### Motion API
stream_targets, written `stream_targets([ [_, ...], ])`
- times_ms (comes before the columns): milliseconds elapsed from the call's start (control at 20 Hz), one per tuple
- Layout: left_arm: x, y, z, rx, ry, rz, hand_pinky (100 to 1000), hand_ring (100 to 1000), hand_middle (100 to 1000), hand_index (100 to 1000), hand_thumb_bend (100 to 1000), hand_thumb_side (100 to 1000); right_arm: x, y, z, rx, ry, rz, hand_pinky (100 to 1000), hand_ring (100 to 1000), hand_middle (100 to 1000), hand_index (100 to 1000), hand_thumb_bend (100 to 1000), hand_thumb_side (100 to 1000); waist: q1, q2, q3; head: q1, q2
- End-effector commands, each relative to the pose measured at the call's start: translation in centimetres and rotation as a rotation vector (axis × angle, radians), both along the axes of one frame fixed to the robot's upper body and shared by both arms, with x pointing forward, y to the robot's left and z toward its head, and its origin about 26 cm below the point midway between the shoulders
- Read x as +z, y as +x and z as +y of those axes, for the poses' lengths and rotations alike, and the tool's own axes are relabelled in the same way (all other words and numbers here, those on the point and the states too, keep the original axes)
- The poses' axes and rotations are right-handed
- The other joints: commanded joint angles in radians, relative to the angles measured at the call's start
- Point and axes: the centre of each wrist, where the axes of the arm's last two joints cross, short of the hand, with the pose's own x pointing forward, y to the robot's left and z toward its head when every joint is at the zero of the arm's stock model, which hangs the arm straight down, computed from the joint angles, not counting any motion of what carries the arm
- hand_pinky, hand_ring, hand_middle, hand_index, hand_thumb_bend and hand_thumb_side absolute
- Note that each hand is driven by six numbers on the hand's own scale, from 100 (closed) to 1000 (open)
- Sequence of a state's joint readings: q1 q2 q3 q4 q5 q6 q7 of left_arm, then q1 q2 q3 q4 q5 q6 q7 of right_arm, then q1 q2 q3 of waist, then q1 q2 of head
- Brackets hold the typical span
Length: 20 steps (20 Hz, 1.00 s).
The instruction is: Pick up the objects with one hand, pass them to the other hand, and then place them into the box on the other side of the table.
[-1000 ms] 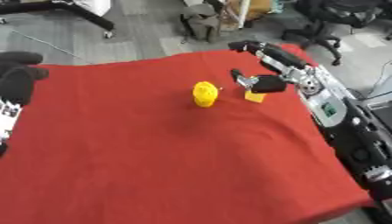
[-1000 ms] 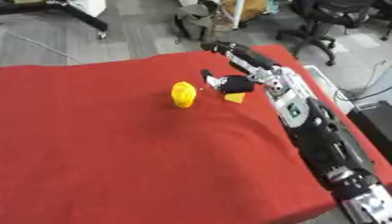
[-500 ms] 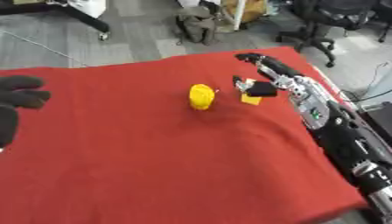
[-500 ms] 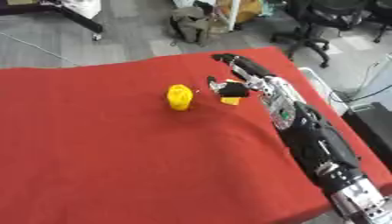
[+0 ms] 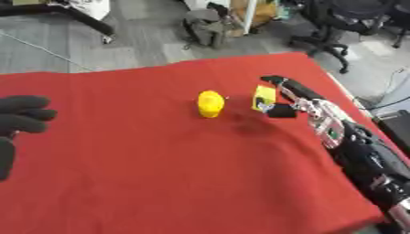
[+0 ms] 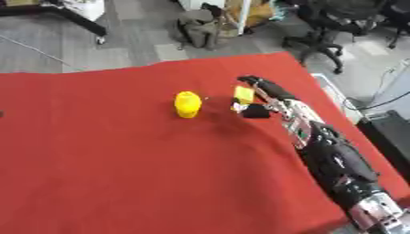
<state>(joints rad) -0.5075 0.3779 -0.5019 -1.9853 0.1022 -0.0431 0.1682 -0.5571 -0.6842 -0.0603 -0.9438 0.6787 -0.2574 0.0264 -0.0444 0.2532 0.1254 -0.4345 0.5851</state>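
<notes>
A small yellow block (image 5: 264,97) stands upright between the fingers and thumb of my right hand (image 5: 287,101), which is open around it over the far right of the red table (image 5: 160,183). A dark shadow (image 5: 252,126) lies on the cloth just below the hand. A rounded yellow object (image 5: 211,103) sits on the cloth a little to the left of the block, apart from the hand. My left hand (image 5: 22,118) shows at the left edge with relaxed fingers, holding nothing. No box is in view.
The red table's far edge runs across the top, with grey floor, a bag (image 5: 207,28) and office chairs (image 5: 332,23) beyond it. A dark case (image 5: 398,130) stands off the right edge beside my right forearm (image 5: 360,160).
The camera has shifted. My right hand has come down around the yellow block, which stood upright on the cloth before too and is now between its fingers and thumb. The rounded yellow object has not moved.
</notes>
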Motion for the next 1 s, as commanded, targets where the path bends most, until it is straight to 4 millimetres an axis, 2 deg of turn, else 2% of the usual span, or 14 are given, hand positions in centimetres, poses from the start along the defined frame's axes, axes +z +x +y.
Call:
stream_targets([
  [50, 0.4, -0.3, 0.0, -0.005, 0.003, -0.029, 976, 750, 735, 628, 321, 725, 1.1, -0.5, -2.6, -0.049, -0.028, -0.041, 1000, 952, 924, 990, 100, 626, -0.001, -0.011, 0.003, -0.007, -0.02],
  [250, 0.4, -0.3, -0.1, -0.004, 0.003, -0.032, 976, 750, 731, 627, 318, 728, -0.6, -0.8, -3.8, -0.07, -0.022, -0.044, 1000, 944, 911, 985, 100, 630, -0.001, -0.005, 0.008, -0.012, -0.027],
  [350, 0.4, -0.3, -0.1, -0.004, 0.003, -0.033, 976, 749, 730, 627, 316, 731, -1.2, -0.8, -4.0, -0.072, -0.02, -0.058, 984, 908, 837, 950, 100, 575, 0.0, -0.004, 0.01, -0.013, -0.028],
  [550, 0.3, -0.3, -0.2, -0.004, 0.001, -0.027, 977, 748, 728, 627, 311, 738, -1.0, -0.5, -3.7, -0.079, -0.011, -0.135, 926, 806, 613, 778, 100, 445, 0.001, -0.003, 0.01, -0.014, -0.03],
  [600, 0.3, -0.3, -0.2, -0.003, 0.001, -0.026, 977, 748, 728, 628, 310, 739, -0.8, -0.5, -3.6, -0.081, -0.01, -0.159, 916, 791, 585, 750, 100, 423, 0.001, -0.003, 0.01, -0.014, -0.03],
  [1000, 0.2, -0.4, -0.3, -0.003, -0.004, -0.019, 978, 747, 727, 628, 310, 742, -0.1, 0.3, -2.3, -0.057, -0.03, -0.296, 880, 751, 500, 651, 100, 344, -0.002, -0.004, 0.016, -0.021, -0.033],
])
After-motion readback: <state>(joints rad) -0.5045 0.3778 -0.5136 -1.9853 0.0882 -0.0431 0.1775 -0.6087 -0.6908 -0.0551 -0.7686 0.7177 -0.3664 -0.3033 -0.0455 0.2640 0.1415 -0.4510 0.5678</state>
